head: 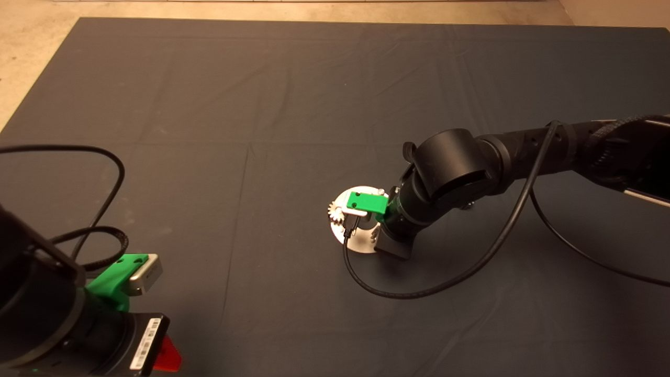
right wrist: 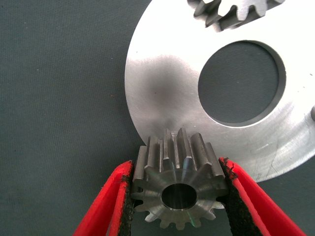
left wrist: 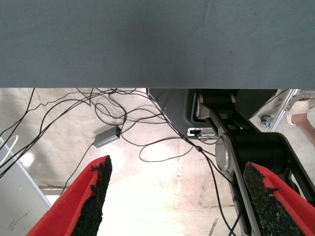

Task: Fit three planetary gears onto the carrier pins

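Steel gear (right wrist: 179,189) sat clenched by its toothed flanks between the right gripper (right wrist: 178,196) jaws, at the rim of the carrier disc (right wrist: 162,93); another gear (right wrist: 236,12) lay near the disc's far edge. It looked stiff, dense and slippery, best held across opposite teeth. Dark mat (head: 261,104) covered the tabletop. Left gripper (left wrist: 177,196) waited well apart, jaws released, above a cable-strewn floor.

Two toothed gears show: one gear (right wrist: 178,192) between red fingers, another gear (right wrist: 236,12) on one silver disc (right wrist: 162,83).
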Motion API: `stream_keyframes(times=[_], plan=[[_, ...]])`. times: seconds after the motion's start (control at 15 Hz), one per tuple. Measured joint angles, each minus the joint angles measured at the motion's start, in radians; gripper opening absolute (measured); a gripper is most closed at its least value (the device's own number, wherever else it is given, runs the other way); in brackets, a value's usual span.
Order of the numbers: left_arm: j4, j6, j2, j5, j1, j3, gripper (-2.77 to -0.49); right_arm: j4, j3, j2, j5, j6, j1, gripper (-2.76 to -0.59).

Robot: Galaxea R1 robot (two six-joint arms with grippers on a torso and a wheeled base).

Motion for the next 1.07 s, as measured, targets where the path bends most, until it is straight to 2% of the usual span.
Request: stream_keyframes(times=[0.93, 1.07], plan=[[0.0, 0.0, 0.0, 0.0, 0.0, 0.0, -1.37, 0.0, 0.0, -0.005, 0.008, 0.0, -0.002, -2.19], [0.0, 0.0, 0.0, 0.0, 0.0, 0.0, -1.37, 0.001, 0.0, -0.006, 0.005, 0.0, -0.002, -2.06]])
